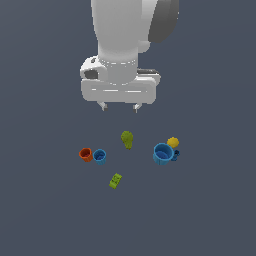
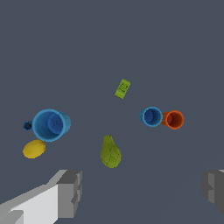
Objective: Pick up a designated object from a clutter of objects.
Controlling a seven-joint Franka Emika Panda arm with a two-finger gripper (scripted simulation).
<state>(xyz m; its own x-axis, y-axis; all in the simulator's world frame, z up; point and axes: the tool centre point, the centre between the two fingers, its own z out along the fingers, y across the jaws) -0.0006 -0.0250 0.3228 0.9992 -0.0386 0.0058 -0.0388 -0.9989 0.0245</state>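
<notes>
A small rounded yellow lump lies right behind the large blue cup at the exterior view's right. The rest of the clutter of objects is a green lump, a small blue cup, an orange cup and a green brick. My gripper hangs open high above the floor, roughly over the green lump, holding nothing.
A small dark blue piece touches the large blue cup's side. All objects rest on a plain dark grey floor.
</notes>
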